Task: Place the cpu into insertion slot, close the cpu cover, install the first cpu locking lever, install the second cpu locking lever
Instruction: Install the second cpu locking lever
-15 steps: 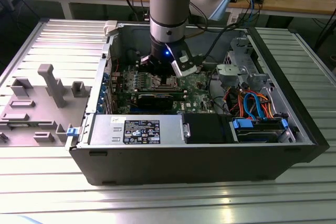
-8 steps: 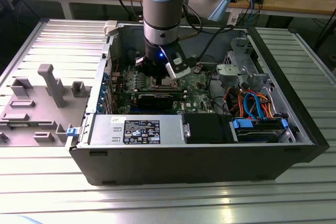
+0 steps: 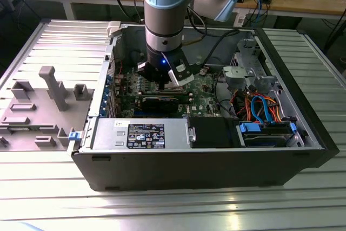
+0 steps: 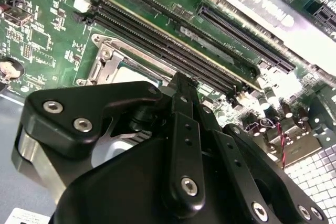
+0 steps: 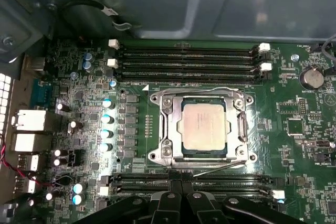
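"Exterior view: where's the arm?"

"Inside the open computer case (image 3: 216, 171), the gripper (image 3: 167, 79) hanging at 12 o'clock from the long black expansion card (image 3: 162, 101)."

"And the chip?"

"In the first wrist view the cpu (image 5: 203, 125) sits in the insertion slot (image 5: 163, 150), with the cpu cover (image 5: 239, 124) lying around it (looks down). It's straight ahead of the fingertips, across one memory slot row (image 5: 189, 182). The fingers (image 4: 181, 98) are pressed together, holding nothing."

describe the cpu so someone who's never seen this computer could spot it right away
Inside the open computer case, find the green circuit board and its square silvery cpu cover between two banks of long black memory slots. The cpu sits in its centre: a flat, pale metal square, unlike anything nearby.
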### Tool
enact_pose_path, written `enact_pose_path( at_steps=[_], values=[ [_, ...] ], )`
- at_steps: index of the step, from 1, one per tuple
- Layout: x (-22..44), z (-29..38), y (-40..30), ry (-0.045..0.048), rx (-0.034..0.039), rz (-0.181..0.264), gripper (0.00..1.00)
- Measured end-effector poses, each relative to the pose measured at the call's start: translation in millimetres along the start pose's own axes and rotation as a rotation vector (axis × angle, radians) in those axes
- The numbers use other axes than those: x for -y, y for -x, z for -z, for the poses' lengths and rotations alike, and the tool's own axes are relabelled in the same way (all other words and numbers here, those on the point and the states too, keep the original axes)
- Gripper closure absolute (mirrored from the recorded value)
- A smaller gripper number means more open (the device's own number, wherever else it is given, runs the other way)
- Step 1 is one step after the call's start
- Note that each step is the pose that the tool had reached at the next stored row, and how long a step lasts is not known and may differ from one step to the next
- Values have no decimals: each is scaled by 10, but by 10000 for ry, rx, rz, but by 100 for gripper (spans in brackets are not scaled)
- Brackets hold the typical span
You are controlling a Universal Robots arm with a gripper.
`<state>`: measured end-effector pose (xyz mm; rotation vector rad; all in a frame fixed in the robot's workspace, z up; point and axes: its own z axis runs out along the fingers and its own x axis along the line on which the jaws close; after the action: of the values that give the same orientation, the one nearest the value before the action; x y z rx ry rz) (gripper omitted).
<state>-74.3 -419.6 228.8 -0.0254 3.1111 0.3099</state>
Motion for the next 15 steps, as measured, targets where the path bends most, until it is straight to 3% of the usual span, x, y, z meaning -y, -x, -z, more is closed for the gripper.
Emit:
enact_pose_path(
  at_steps=[4,6,10,15],
  values=[
    [30,-30,-14,107,-3,0,89],
    [39,-65,-66,138,-4,-3,89],
    [58,-106,-82,310,-1,-5,89],
    [77,-111,-87,343,1,-8,89]
  ],
)
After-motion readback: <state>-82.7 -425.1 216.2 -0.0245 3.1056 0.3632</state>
